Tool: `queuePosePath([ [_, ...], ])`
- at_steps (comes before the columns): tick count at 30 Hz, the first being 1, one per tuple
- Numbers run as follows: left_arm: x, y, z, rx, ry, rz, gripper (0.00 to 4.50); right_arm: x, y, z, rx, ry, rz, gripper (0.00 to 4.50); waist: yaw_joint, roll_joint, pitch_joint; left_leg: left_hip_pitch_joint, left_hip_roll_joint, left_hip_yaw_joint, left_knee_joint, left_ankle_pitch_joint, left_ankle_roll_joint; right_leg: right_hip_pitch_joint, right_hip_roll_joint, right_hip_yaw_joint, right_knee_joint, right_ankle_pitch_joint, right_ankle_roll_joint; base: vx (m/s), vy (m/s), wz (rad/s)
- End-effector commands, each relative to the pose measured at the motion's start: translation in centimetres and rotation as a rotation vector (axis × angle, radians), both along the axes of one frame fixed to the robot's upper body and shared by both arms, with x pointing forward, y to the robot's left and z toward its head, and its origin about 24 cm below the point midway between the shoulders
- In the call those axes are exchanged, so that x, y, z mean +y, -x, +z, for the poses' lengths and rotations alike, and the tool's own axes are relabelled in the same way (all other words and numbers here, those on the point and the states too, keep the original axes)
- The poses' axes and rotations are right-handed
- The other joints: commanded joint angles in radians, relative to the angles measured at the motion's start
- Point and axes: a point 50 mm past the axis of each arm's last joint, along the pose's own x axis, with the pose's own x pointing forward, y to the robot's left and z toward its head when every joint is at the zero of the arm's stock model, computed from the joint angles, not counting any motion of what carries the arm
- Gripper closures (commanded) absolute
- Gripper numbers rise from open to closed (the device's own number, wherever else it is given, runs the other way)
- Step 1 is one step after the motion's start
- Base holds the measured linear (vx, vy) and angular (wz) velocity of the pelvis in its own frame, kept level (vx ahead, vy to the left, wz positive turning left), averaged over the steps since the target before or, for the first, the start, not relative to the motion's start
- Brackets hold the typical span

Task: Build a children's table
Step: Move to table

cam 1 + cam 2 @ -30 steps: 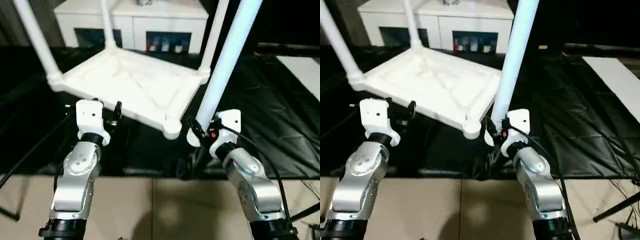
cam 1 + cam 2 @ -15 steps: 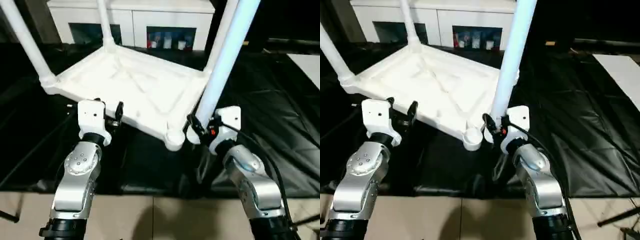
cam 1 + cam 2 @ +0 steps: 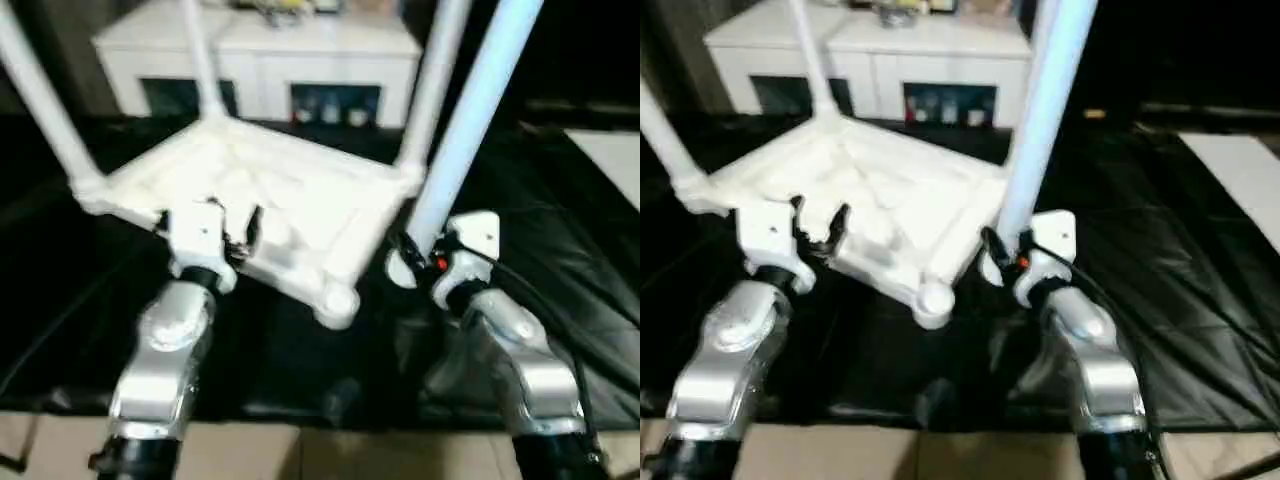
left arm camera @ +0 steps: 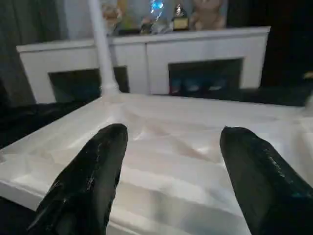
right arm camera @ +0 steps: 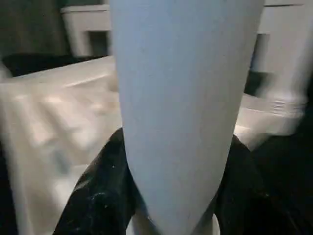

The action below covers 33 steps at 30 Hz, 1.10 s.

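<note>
- No readable writing or brand marks anywhere.
- The work surface is covered with wrinkled black sheeting point(image 3: 560, 260); a paler floor strip point(image 3: 300, 455) shows at the near edge. The room behind is dark.
- A flat white board point(image 3: 1240, 170) lies on the sheeting at the far right.
- A white cabinet point(image 3: 260, 60) stands at the back, with dark glass-fronted compartments; small blurred things sit inside them and on top, too unclear to name.
- The tabletop point(image 3: 270, 200) lies upside down on the sheeting, ribbed underside up, between and just ahead of the two arms. Three legs stand in its corner sockets: one at far left point(image 3: 40, 100), one at the back point(image 3: 200, 60), one at the right point(image 3: 435, 80). The near corner socket point(image 3: 338, 298) is empty.
- The left tool point(image 3: 232, 222) stands wide open, holding nothing, at the tabletop's near left edge; in the left wrist view its black fingers point(image 4: 88, 181) frame the ribbed surface.
- The right tool point(image 5: 171, 196) is closed on the fourth leg point(image 3: 470, 110), gripping it near its lower end. This leg tilts up and to the right, just beside the near socket, not in it.
</note>
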Motion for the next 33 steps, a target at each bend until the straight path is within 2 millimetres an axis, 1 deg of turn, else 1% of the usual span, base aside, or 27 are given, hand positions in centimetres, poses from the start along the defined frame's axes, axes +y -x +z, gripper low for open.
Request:
queuePosePath([
  [1, -0.7, -0.1, 0.2, -0.005, -0.001, -0.025, 1.03, -1.2, -0.1, 0.1, -0.009, 0.024, -0.037, 2.64, -0.042, 0.037, -0.059, 0.105, 0.189, -0.131, -0.129, 0.058, 0.334, -0.117, -0.073, -0.061, 0.039, -0.031, 0.063, 0.103, 0.021, 0.11],
  [2, -0.6, -0.2, 0.2, -0.003, 0.001, -0.025, 1.03, -1.2, -0.1, 0.2, -0.012, 0.023, -0.036, 2.64, -0.046, 0.032, -0.06, 0.101, 0.174, -0.114, -0.126, 0.091, 0.367, -0.132, -0.074, -0.075, 0.042, 0.0, 0.079, 0.103, 0.021, 0.11],
  [3, -0.5, -0.2, 0.2, -0.002, 0.001, -0.024, 1.03, -1.2, -0.1, 0.2, -0.012, 0.022, -0.035, 2.64, -0.054, 0.02, -0.061, 0.09, 0.138, -0.093, -0.125, 0.16, 0.419, -0.137, -0.079, -0.086, 0.022, 0.052, 0.087, 0.1, 0.004, 0.04],
  [4, -0.5, -0.2, 0.2, -0.004, 0.0, -0.024, 1.03, -1.2, -0.1, 0.2, -0.012, 0.023, -0.036, 2.64, -0.061, -0.004, -0.067, 0.089, 0.09, -0.058, -0.097, 0.207, 0.404, -0.132, -0.097, -0.074, -0.047, 0.139, 0.033, 0.111, -0.049, 0.01],
  [5, -0.5, -0.2, 0.2, -0.003, -0.001, -0.024, 1.03, -1.2, -0.2, 0.2, -0.014, 0.027, -0.034, 2.64, -0.061, -0.023, -0.07, 0.076, 0.052, -0.029, -0.074, 0.196, 0.369, -0.106, -0.116, -0.059, -0.091, 0.191, -0.01, 0.111, -0.049, 0.01],
  [6, -0.4, -0.2, 0.2, 0.0, -0.006, -0.02, 1.03, -1.2, -0.2, 0.2, -0.016, 0.028, -0.033, 2.64, -0.034, -0.08, -0.081, -0.035, -0.033, 0.023, -0.009, 0.049, 0.277, 0.044, -0.172, 0.034, -0.152, 0.102, -0.081, 0.138, -0.061, 0.13],
  [7, -0.2, -0.3, 0.1, 0.003, -0.011, -0.026, 1.03, -1.2, -0.2, 0.3, -0.02, 0.029, -0.033, 2.64, 0.005, -0.061, -0.074, -0.088, -0.008, 0.006, 0.087, -0.024, 0.157, 0.102, -0.291, 0.13, -0.199, 0.054, -0.313, 0.134, -0.055, 0.18],
  [8, -0.2, -0.4, 0.1, 0.005, -0.012, -0.029, 1.03, -1.2, -0.2, 0.3, -0.02, 0.029, -0.033, 2.64, 0.006, -0.052, -0.066, -0.114, 0.026, -0.013, 0.112, 0.016, 0.048, 0.109, -0.282, 0.111, -0.188, 0.114, -0.447, 0.134, -0.055, 0.18],
  [9, -0.1, -0.4, 0.1, 0.007, -0.017, -0.027, 1.03, -1.2, -0.2, 0.3, -0.022, 0.03, -0.032, 2.64, 0.006, -0.046, -0.062, -0.128, 0.039, -0.018, 0.113, 0.036, 0.011, 0.111, -0.274, 0.099, -0.184, 0.148, -0.476, 0.108, -0.034, 0.08],
  [10, -0.1, -0.5, 0.1, 0.005, -0.005, -0.049, 1.03, -1.2, -0.2, 0.4, -0.027, 0.036, -0.029, 2.64, 0.003, -0.034, -0.053, -0.13, 0.057, -0.02, 0.082, 0.079, -0.024, 0.094, -0.242, 0.052, -0.188, 0.146, -0.473, 0.091, -0.017, 0.0],
  [11, -0.2, -0.5, -0.2, 0.028, -0.006, -0.096, 1.03, -1.3, -0.2, 0.5, -0.03, 0.037, -0.019, 2.64, 0.003, 0.001, -0.049, -0.106, 0.082, -0.014, -0.027, 0.179, -0.006, 0.058, -0.171, -0.019, -0.173, 0.088, -0.378, 0.091, -0.017, 0.0],
  [12, -0.3, -0.5, -0.5, 0.05, -0.007, -0.14, 1.03, -1.4, -0.2, 0.5, -0.033, 0.037, -0.009, 2.64, -0.002, 0.024, -0.053, -0.086, 0.089, -0.003, -0.07, 0.231, 0.004, 0.047, -0.121, -0.052, -0.159, 0.06, -0.304, 0.081, 0.02, 0.02],
  [13, -0.3, -0.4, -0.7, 0.062, 0.009, -0.227, 1.03, -1.4, -0.1, 0.7, -0.044, 0.042, 0.011, 2.64, -0.045, 0.054, -0.061, -0.023, 0.155, -0.057, -0.09, 0.186, 0.07, -0.03, -0.053, -0.083, -0.068, 0.051, -0.16, 0.096, 0.059, 0.04],
  [14, -0.3, -0.2, -0.7, 0.062, 0.023, -0.277, 1.03, -1.5, -0.1, 0.9, -0.052, 0.048, 0.022, 2.64, -0.042, 0.042, -0.065, 0.006, 0.18, -0.072, -0.076, 0.248, 0.152, -0.055, -0.091, -0.066, -0.065, 0.108, -0.108, 0.096, 0.059, 0.04],
  [15, -0.5, 0.0, -0.7, 0.068, 0.043, -0.366, 0.85, -1.5, 0.0, 1.0, -0.05, 0.037, 0.041, 2.64, -0.036, 0.045, -0.065, -0.001, 0.17, -0.068, -0.061, 0.337, 0.181, -0.058, -0.103, -0.061, -0.069, 0.167, -0.1, 0.079, 0.049, 0.04],
  [16, -0.5, 0.3, -0.5, 0.074, 0.048, -0.45, 0.85, -1.6, 0.1, 1.2, -0.052, 0.027, 0.073, 2.64, -0.021, 0.022, -0.07, -0.033, 0.134, -0.032, -0.03, 0.537, 0.207, -0.041, -0.131, -0.039, -0.091, 0.338, -0.117, 0.0, 0.0, 0.0],
  [17, -0.3, 0.3, -0.5, 0.096, 0.01, -0.509, 0.74, -1.7, 0.2, 1.4, -0.068, 0.038, 0.106, 2.64, -0.005, 0.01, -0.091, -0.059, 0.096, -0.015, -0.019, 0.708, 0.18, -0.004, -0.129, -0.031, -0.067, 0.543, -0.135, 0.0, 0.0, 0.0],
  [18, 0.0, 0.2, -0.5, 0.122, -0.026, -0.566, 0.65, -1.8, 0.4, 1.6, -0.066, 0.032, 0.143, 2.64, 0.003, 0.01, -0.094, -0.059, 0.09, -0.011, -0.018, 0.737, 0.161, -0.005, -0.124, -0.031, -0.069, 0.587, -0.131, 0.0, 0.0, 0.0],
  [19, 0.1, 0.2, -0.5, 0.151, -0.062, -0.63, 0.65, -1.9, 0.5, 1.8, -0.07, 0.04, 0.182, 2.64, 0.005, 0.015, -0.093, -0.066, 0.086, -0.004, -0.022, 0.682, 0.128, -0.007, -0.121, -0.036, -0.072, 0.569, -0.13, 0.0, 0.0, 0.0],
  [21, 0.5, 0.0, -0.1, 0.197, -0.151, -0.762, 0.38, -2.3, 0.9, 2.3, -0.071, 0.067, 0.276, 2.64, 0.006, 0.016, -0.074, -0.079, 0.096, 0.009, -0.047, 0.412, 0.084, -0.006, -0.134, -0.033, -0.094, 0.406, -0.145, -0.032, -0.018, -0.02],
  [22, 0.5, -0.1, 0.0, 0.208, -0.168, -0.79, 0.3, -2.4, 1.0, 2.4, -0.071, 0.074, 0.296, 2.64, 0.01, 0.014, -0.064, -0.077, 0.106, 0.015, -0.066, 0.2, 0.06, 0.0, -0.142, -0.028, -0.11, 0.258, -0.165, -0.078, -0.052, -0.01],
  [23, 0.6, -0.2, 0.1, 0.219, -0.185, -0.812, 0.25, -2.4, 1.1, 2.4, -0.069, 0.083, 0.314, 2.64, 0.007, 0.012, -0.054, -0.072, 0.116, 0.019, -0.084, 0.052, 0.034, 0.0, -0.148, -0.024, -0.122, 0.152, -0.192, -0.078, -0.052, -0.01],
  [24, 0.7, -0.3, 0.1, 0.238, -0.214, -0.847, 0.16, -2.5, 1.2, 2.5, -0.065, 0.099, 0.344, 2.64, 0.009, 0.014, -0.048, -0.068, 0.12, 0.023, -0.091, -0.019, 0.022, -0.003, -0.15, -0.022, -0.131, 0.088, -0.198, -0.081, -0.061, 0.04],
  [26, 1.0, -0.4, 0.0, 0.316, -0.28, -0.971, 0.07, -2.7, 1.6, 2.6, -0.059, 0.151, 0.435, 2.64, 0.008, 0.014, -0.031, -0.05, 0.125, 0.037, -0.111, -0.223, -0.042, -0.013, -0.154, -0.015, -0.158, -0.201, -0.178, -0.08, -0.059, 0.04],
  [28, 1.2, -0.4, -0.2, 0.397, -0.364, -1.079, 0.07, -2.9, 1.9, 2.7, -0.054, 0.174, 0.481, 2.64, 0.006, 0.006, -0.026, -0.043, 0.126, 0.039, -0.118, -0.28, -0.073, -0.014, -0.162, -0.01, -0.178, -0.394, -0.125, -0.079, -0.049, -0.02],
  [29, 1.3, -0.4, -0.3, 0.413, -0.381, -1.097, 0.07, -3.0, 1.9, 2.7, -0.052, 0.177, 0.489, 2.64, 0.009, 0.006, -0.03, -0.044, 0.126, 0.038, -0.12, -0.257, -0.073, -0.015, -0.163, -0.007, -0.182, -0.425, -0.098, -0.076, -0.045, -0.03],
  [33, 1.9, -0.6, -0.9, 0.544, -0.541, -1.202, 0.07, -3.1, 2.3, 2.7, -0.029, 0.208, 0.557, 2.64, 0.011, 0.007, -0.033, -0.048, 0.129, 0.042, -0.126, -0.189, -0.056, -0.017, -0.157, -0.008, -0.182, -0.361, -0.095, -0.015, -0.01, -0.01],
])
